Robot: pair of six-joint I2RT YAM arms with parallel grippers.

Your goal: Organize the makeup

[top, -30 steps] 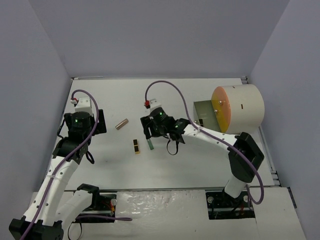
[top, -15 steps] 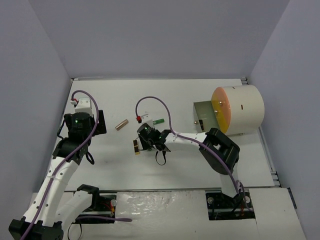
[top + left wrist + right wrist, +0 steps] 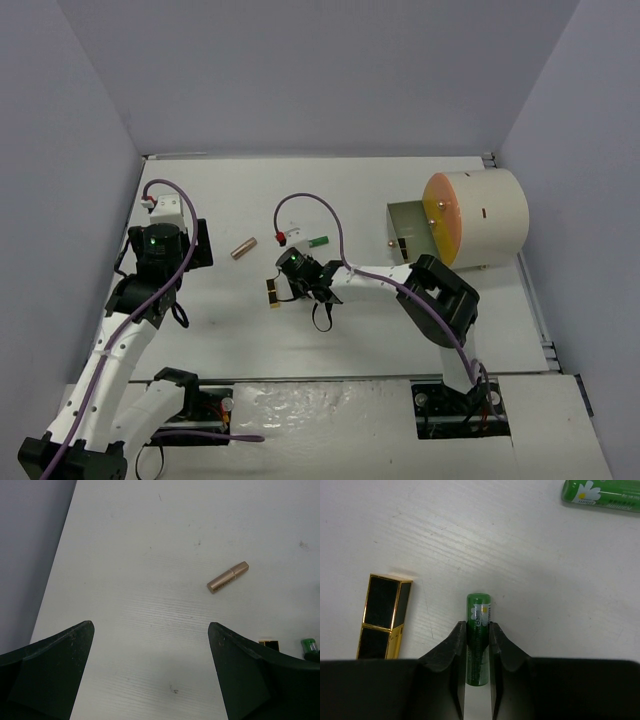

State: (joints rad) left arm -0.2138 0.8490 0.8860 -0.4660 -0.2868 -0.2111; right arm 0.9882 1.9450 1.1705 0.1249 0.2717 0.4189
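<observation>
A slim green tube (image 3: 478, 609) is seen in the right wrist view as a glossy cylinder with a rounded cap end. A white label with a daisy print and lettering is wrapped around it. It is placed near the middle of the white table (image 3: 530, 570), pointing away from the camera. From above it is hidden under the wrist.

A black-gold lipstick (image 3: 382, 617) is laid just beside it, roughly parallel and not touching. This is a square-sided case with shiny black panels framed in gold edges. A second green tube (image 3: 600, 495), with the same daisy print, is laid crosswise farther back, well apart. A rose-gold tube (image 3: 228, 577), round and metallic with a fine seam near its middle, is laid at a slant toward the left side of the table.

The right gripper (image 3: 478, 636) is clamped on the first green tube, with both black fingers pressed against its sides and the cap end left sticking out past the tips. Whether the tube is resting on the table or raised off it cannot be told.

The left gripper (image 3: 151, 626) is held spread wide above bare table, with nothing between its matte black fingers; the rose-gold tube is ahead of it, untouched.

The tabletop is painted white with a faint wood grain and a few dark specks.
</observation>
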